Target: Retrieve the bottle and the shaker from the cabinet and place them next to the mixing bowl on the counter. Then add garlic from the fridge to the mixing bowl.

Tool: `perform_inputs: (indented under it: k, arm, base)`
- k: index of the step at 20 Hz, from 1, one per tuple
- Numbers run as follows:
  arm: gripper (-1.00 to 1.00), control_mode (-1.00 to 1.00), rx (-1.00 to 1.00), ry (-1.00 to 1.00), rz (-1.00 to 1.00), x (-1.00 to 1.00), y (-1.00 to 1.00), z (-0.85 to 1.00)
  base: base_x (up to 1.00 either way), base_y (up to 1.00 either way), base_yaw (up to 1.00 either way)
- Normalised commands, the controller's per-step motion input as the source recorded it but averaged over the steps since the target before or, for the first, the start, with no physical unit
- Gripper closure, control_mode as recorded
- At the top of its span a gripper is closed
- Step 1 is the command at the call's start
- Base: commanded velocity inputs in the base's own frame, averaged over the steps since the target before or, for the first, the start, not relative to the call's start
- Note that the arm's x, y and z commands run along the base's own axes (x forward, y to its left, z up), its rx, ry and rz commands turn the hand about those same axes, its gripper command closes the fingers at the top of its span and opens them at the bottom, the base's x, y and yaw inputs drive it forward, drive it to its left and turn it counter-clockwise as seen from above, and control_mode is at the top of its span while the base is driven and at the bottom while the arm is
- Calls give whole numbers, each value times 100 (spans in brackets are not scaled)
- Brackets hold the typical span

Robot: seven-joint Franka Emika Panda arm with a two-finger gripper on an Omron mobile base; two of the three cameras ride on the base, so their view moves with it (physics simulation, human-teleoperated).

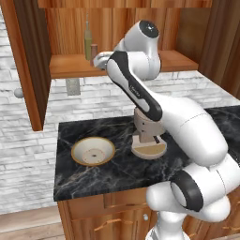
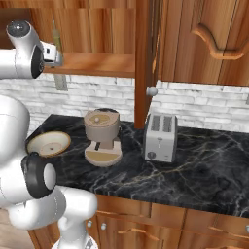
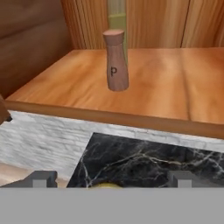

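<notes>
On the open cabinet's wooden shelf (image 3: pixel 175 87) stands a brown wooden shaker (image 3: pixel 116 61) marked "P". A tall olive-green bottle (image 3: pixel 117 17) is right behind it. From the left base both show, the bottle (image 1: pixel 87 40) beside the shaker (image 1: pixel 94 52). My gripper (image 3: pixel 113 179) is open and empty, level with the shelf's front edge and a short way out from the shaker. The hand (image 1: pixel 100 61) hovers just before the shelf. The tan mixing bowl (image 1: pixel 93 151) sits on the black marble counter (image 1: pixel 117 173) below. The garlic and the fridge are out of view.
A beige coffee machine (image 2: pixel 102 136) stands mid-counter, with a silver toaster (image 2: pixel 160 137) to its right. The open cabinet door (image 1: pixel 30 65) hangs left of the shelf; another door edge (image 2: pixel 143 58) hangs on the right. A white brick wall runs behind the counter.
</notes>
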Motion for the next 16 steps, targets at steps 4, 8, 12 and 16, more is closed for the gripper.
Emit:
perform_inputs:
  k: [4, 8, 12, 16]
  arm:
    - [-100, -100, -7, 0, -11, 38, 29, 0]
    - [-100, -100, 0, 6, 0, 52, 0, 0]
    - [-100, -100, 0, 8, 0, 56, 0, 0]
    - [-100, -100, 0, 8, 0, 57, 0, 0]
  base:
    - [0, 0, 0]
    - [0, 0, 0]
    - [0, 0, 0]
    - [0, 0, 0]
